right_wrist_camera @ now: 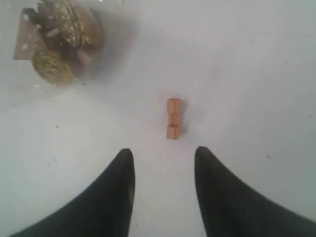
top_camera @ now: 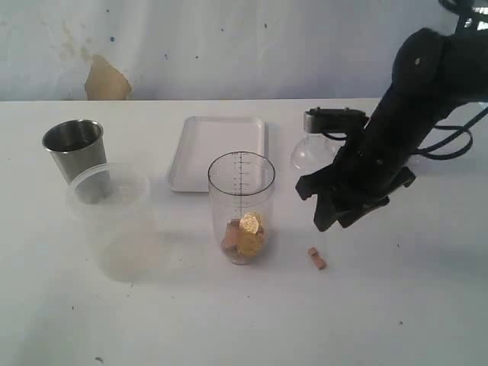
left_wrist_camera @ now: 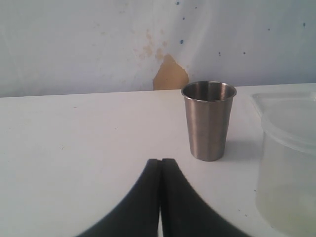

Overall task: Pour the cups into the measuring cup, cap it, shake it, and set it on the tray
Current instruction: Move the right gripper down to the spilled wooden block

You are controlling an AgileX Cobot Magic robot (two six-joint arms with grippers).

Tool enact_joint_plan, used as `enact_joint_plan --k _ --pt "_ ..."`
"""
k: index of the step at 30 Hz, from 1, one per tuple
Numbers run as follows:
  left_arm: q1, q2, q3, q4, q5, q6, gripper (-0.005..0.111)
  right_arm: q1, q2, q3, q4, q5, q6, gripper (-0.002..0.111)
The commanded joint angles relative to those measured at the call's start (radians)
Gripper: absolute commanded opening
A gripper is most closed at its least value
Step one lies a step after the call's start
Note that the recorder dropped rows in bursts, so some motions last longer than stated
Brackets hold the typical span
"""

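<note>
1. Wooden bit (top_camera: 317, 258) — small, brown, notched — lies on the white table (top_camera: 229, 328) to the right of the measuring cup (top_camera: 241, 206) and slightly nearer the camera, apart from it.
2. Measuring cup: clear plastic, upright, top open, black scale facing the ext. camera. Gold coins (top_camera: 252, 225) and brown pieces sit piled at its bottom.
3. Right gripper (right_wrist_camera: 163, 153): over the table to the right of the measuring cup, tips pointing down. Jaws stand partway apart w/ nothing between them. The wooden bit lies just ahead of the tips, not inside the gap.
4. Frosted tub (top_camera: 110, 221): upright, left of the measuring cup, near it but apart. Can't tell what's inside.
5. Left gripper (left_wrist_camera: 160, 163): seen only in its own wrist view, well above the table, jaws pressed together on nothing. Its place rel. to the measuring cup can't be told.
6. Steel tumbler (top_camera: 74, 149): upright, well left of the measuring cup and farther back, just behind the tub.
7. White tray (top_camera: 217, 149): flat on the table directly behind the measuring cup.
8. Cap (top_camera: 311, 155) — clear dome — behind and right of the measuring cup, beside the tray's right edge, partly hidden by the right arm (top_camera: 412, 107).
9. Pale wall (top_camera: 229, 46) at the back, w/ a tan patch (top_camera: 105, 80) far left of the measuring cup.
</note>
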Motion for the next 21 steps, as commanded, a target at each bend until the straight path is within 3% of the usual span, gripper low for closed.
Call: enact_joint_plan --k 1,8,21 --pt "-0.004 -0.005 0.000 0.000 -0.007 -0.007 0.000 0.003 0.068 0.006 0.004 -0.036 -0.017 0.038" --pt "-0.004 -0.005 0.000 0.000 -0.007 -0.007 0.000 0.003 0.156 0.006 0.004 -0.133 -0.019 0.038" --pt "-0.004 -0.005 0.000 0.000 -0.007 -0.007 0.000 0.052 0.219 0.008 -0.021 -0.126 -0.045 0.038"
